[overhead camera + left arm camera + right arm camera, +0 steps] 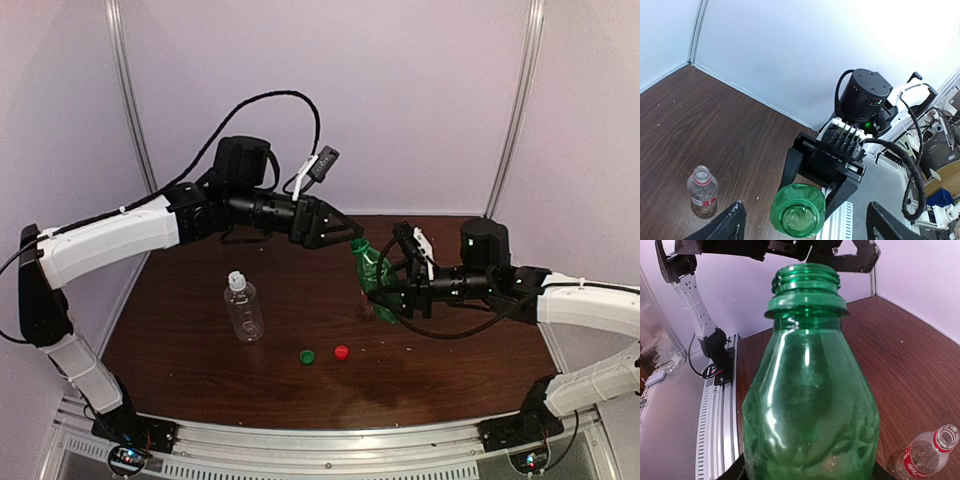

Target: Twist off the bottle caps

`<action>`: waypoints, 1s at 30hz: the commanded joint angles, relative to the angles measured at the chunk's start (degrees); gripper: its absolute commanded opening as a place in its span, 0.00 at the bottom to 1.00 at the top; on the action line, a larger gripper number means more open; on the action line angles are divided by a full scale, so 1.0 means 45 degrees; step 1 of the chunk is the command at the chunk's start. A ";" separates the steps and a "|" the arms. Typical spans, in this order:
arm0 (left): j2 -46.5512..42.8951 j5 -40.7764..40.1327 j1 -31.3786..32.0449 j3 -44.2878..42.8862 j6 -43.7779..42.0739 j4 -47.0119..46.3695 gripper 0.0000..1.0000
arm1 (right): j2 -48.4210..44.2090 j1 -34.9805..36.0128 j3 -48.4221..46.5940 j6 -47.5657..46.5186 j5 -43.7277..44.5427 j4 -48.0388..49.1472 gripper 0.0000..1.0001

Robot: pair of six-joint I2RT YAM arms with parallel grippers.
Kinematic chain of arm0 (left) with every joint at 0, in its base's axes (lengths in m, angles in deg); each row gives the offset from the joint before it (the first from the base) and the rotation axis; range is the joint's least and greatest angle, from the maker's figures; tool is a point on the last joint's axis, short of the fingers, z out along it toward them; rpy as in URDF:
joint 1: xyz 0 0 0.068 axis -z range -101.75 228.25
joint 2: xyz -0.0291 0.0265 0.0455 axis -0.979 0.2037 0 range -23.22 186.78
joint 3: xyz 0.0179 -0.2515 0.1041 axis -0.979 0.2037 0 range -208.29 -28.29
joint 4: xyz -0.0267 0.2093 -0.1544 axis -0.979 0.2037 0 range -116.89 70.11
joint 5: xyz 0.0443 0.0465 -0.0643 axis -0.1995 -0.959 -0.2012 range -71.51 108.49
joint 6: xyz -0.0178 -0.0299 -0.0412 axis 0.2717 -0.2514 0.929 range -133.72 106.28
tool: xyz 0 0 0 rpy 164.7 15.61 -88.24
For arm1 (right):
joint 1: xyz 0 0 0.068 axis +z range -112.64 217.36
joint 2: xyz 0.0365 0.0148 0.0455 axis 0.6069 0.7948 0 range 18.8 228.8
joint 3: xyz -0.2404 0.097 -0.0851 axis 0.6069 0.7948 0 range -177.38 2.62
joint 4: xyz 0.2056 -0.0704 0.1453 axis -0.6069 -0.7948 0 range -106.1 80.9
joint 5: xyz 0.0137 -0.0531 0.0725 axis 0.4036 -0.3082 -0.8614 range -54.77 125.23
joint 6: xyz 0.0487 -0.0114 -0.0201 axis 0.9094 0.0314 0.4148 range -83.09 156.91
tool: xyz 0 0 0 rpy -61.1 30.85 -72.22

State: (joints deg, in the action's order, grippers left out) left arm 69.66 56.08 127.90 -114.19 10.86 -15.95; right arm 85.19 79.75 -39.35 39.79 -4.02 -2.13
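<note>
Right claw (393, 292) is clenched around the belly of the green bottle (373, 270), holding it tilted above the table (180, 340), its threaded mouth bare. Left claw (350, 238) hangs by that mouth with its fingers (732, 222) spread wide and nothing between them. Green cap (307, 355) and red cap (341, 351) lie side by side on the wood near the front. The red-label bottle (702, 192) stands capless, seemingly just behind the green one, though the top view mostly hides it. Only the white cap (236, 279) is on, atop the wide clear bottle (244, 312) standing apart to the left. So the green bottle looks finished and wants putting down: bring it upright first, lower it onto bare wood away from the red-label bottle and the loose caps, and let go only once its base sits flat
</note>
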 commanded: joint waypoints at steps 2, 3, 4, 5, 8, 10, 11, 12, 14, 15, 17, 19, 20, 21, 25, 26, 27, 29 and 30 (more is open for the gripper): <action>0.0839 0.1311 -0.0042 -0.0723 0.0685 -0.0434 0.79 | 0.0071 0.0013 -0.0475 0.0023 -0.0561 0.0563 0.55; 0.0902 0.1333 -0.0037 -0.0739 0.0700 -0.0406 0.77 | 0.0071 0.0013 -0.0476 0.0052 -0.0589 0.0606 0.55; 0.0961 0.1367 -0.0037 -0.0741 0.0728 -0.0369 0.74 | 0.0088 0.0011 -0.0477 0.0078 -0.0595 0.0651 0.55; 0.1020 0.1461 -0.0039 -0.0771 0.0776 -0.0357 0.72 | 0.0105 0.0013 -0.0477 0.0105 -0.0595 0.0705 0.54; 0.1181 0.1759 -0.0017 -0.0810 0.0846 -0.0366 0.63 | 0.0208 0.0008 -0.0496 0.0133 -0.0558 0.0738 0.54; 0.1258 0.1868 0.0001 -0.0830 0.0867 -0.0362 0.58 | 0.0288 0.0012 -0.0511 0.0152 -0.0523 0.0755 0.54; 0.1282 0.1888 -0.0008 -0.0831 0.0864 -0.0368 0.54 | 0.0330 0.0001 -0.0515 0.0161 -0.0501 0.0757 0.54; 0.1307 0.1915 0.0001 -0.0831 0.0866 -0.0366 0.52 | 0.0357 0.0012 -0.0533 0.0162 -0.0493 0.0758 0.54; 0.1359 0.1968 0.0002 -0.0847 0.0865 -0.0361 0.46 | 0.0397 0.0008 -0.0563 0.0162 -0.0433 0.0758 0.54; 0.1385 0.2020 0.0002 -0.0860 0.0869 -0.0373 0.42 | 0.0417 0.0010 -0.0573 0.0179 -0.0394 0.0758 0.54; 0.1463 0.2142 -0.0003 -0.0898 0.0881 -0.0361 0.38 | 0.0422 0.0013 -0.0591 0.0177 -0.0250 0.0730 0.54; 0.1507 0.2205 0.0002 -0.0927 0.0886 -0.0363 0.35 | 0.0439 0.0008 -0.0611 0.0182 -0.0137 0.0700 0.54; 0.1525 0.2213 0.0002 -0.0929 0.0886 -0.0363 0.35 | 0.0441 0.0000 -0.0613 0.0196 -0.0082 0.0699 0.54; 0.1540 0.2232 0.0002 -0.0929 0.0886 -0.0366 0.35 | 0.0456 0.0009 -0.0613 0.0215 -0.0028 0.0699 0.55; 0.1567 0.2304 -0.0003 -0.0929 0.0867 -0.0390 0.31 | 0.0546 0.0008 -0.0669 0.0239 0.0114 0.0651 0.55; 0.1567 0.2301 0.0002 -0.0938 0.0857 -0.0403 0.29 | 0.0572 0.0010 -0.0686 0.0255 0.0160 0.0632 0.55; 0.1567 0.2301 0.0002 -0.0946 0.0848 -0.0400 0.27 | 0.0592 0.0010 -0.0701 0.0259 0.0222 0.0622 0.55; 0.1585 0.2293 0.0002 -0.0958 0.0813 -0.0383 0.19 | 0.0632 -0.0002 -0.0711 0.0293 0.0366 0.0605 0.57; 0.1584 0.2270 0.0002 -0.0967 0.0794 -0.0363 0.15 | 0.0637 0.0006 -0.0711 0.0313 0.0487 0.0602 0.57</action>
State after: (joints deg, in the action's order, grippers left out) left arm 75.81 64.45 127.59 -116.71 15.01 -15.71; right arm 87.18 79.78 -40.58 40.07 -5.13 -0.28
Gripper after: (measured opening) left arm 0.337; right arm 0.566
